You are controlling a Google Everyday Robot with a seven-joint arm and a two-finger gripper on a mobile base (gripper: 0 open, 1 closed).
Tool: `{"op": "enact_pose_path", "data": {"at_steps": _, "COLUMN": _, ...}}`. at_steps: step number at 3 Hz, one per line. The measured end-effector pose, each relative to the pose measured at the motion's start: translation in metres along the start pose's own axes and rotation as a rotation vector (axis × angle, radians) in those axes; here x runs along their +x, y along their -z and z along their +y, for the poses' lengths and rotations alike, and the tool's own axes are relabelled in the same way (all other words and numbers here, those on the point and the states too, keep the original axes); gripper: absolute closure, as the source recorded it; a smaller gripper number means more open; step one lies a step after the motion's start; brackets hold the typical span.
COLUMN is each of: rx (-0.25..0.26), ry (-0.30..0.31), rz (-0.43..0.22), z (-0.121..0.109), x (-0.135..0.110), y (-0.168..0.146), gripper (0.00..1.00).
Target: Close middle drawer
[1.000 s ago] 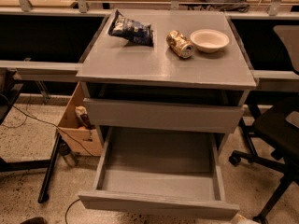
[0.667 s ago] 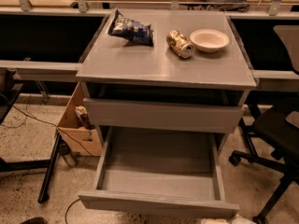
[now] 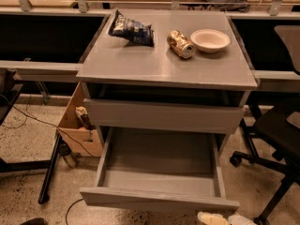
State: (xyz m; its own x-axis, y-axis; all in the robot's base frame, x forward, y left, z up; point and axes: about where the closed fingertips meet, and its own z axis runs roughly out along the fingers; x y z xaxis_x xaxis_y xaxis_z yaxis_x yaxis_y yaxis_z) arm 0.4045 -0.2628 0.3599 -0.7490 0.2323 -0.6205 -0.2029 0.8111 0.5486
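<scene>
At the near edge, more of my pale tool (image 3: 219, 218) shows, beside the still-open, shallow grey middle drawer (image 3: 159, 201); its width I cannot tell.

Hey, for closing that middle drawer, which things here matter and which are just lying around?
For the job: the middle drawer, pulled far out; the gripper, at the picture's bottom edge just below the drawer's front panel.

Just lying about: chip bag, can and bowl on the cabinet top; cardboard box; office chair.
</scene>
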Motion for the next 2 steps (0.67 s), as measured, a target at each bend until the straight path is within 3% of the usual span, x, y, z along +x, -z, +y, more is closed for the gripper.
{"op": "enact_pose_path", "data": {"at_steps": 2, "rx": 0.067, "ry": -0.029, "rz": -0.017, "z": -0.0005, "x": -0.0171, "y": -0.0136, "gripper": 0.0}}
